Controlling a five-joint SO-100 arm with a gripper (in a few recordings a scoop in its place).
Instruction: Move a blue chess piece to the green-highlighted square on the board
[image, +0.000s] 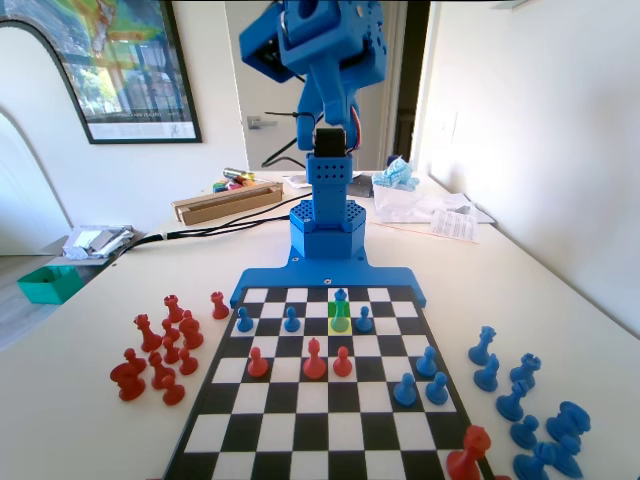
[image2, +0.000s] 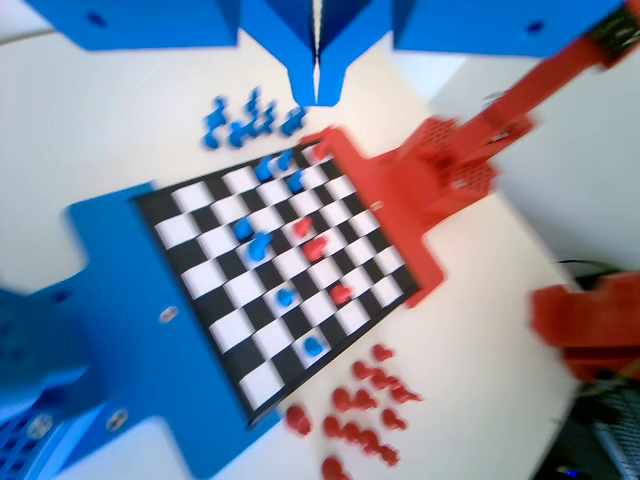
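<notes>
Gripper (image2: 318, 88) jaws hang pressed together and empty, high above the board (image: 300, 425). Black-and-white chequered, the board carries scattered red and blue pawns. Its green square (image: 340, 312) lies in the second row from the blue arm's base, holding no piece. Overhead, the arm is raised and folded.

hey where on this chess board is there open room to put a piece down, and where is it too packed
Judging by the fixed view, the board is barest in its near rows, between the three red pawns and the near edge. The far rows by the blue base are crowded: blue pawns flank the green-highlighted square, and a taller blue piece stands on the yellow square. The shut gripper is high above.
</notes>
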